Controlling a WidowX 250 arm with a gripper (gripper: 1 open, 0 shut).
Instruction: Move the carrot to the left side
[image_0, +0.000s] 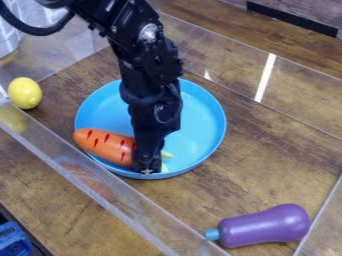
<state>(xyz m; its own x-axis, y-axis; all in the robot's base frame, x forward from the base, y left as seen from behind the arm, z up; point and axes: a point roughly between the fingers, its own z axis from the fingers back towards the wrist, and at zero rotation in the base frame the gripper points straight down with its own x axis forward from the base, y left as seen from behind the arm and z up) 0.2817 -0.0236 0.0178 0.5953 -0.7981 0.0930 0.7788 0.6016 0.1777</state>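
Note:
The orange carrot (104, 145) with dark ridge lines lies on its side in the front left part of the blue plate (201, 125). Its leafy end points toward the gripper and is partly hidden behind the fingers. My gripper (151, 160) points almost straight down at the carrot's right end, low in the plate. Its jaws stand open around that end, with one dark fingertip (144, 170) showing near the plate's front rim. The black arm rises from it toward the top left.
A yellow lemon-like ball (24, 93) rests at the left, near the transparent wall. A purple eggplant (263, 225) lies at the front right. Clear plastic walls (80, 190) box in the wooden work surface.

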